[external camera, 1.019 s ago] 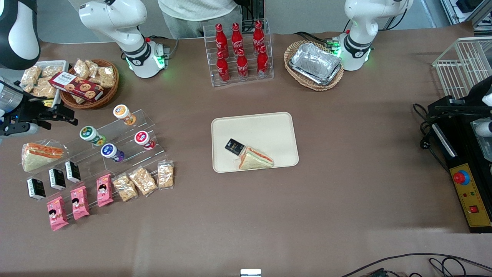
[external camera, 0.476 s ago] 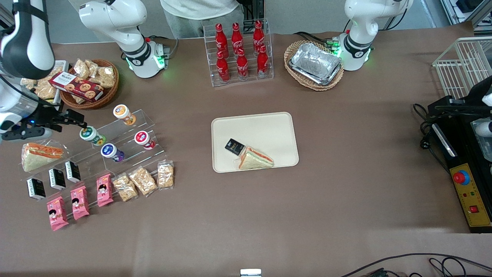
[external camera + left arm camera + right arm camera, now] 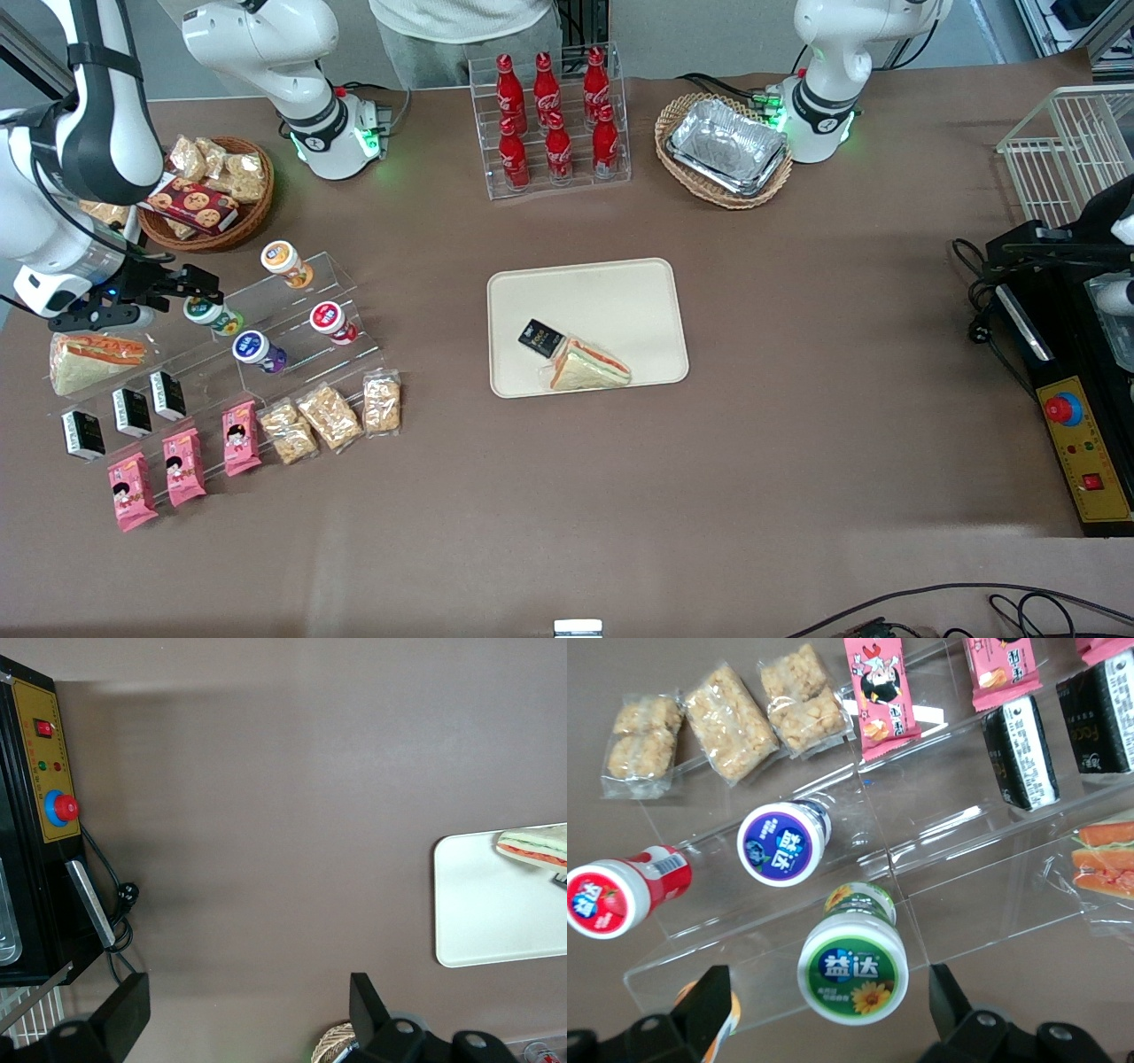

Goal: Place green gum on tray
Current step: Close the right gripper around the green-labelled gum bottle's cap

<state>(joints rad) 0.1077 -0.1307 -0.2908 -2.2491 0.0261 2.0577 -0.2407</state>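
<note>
The green gum (image 3: pixel 210 313) is a small canister with a white lid, green rim and sunflower label. It leans on the clear acrylic step rack (image 3: pixel 292 319) at the working arm's end of the table. In the right wrist view the green gum (image 3: pixel 853 966) lies between the two black fingers (image 3: pixel 706 1003), which stand wide apart on either side of it and do not touch it. My gripper (image 3: pixel 190 285) is open and hovers just above the gum. The cream tray (image 3: pixel 620 292) lies mid-table.
On the rack beside the green gum are orange (image 3: pixel 285 264), red (image 3: pixel 332 322) and purple (image 3: pixel 258 351) canisters. A wrapped sandwich (image 3: pixel 89 357), black packets, pink packets and cereal bars lie nearer the front camera. The tray holds a sandwich (image 3: pixel 587 364) and a black packet (image 3: pixel 540 338).
My gripper has come down and now hovers over the green gum. The objects have not moved.
</note>
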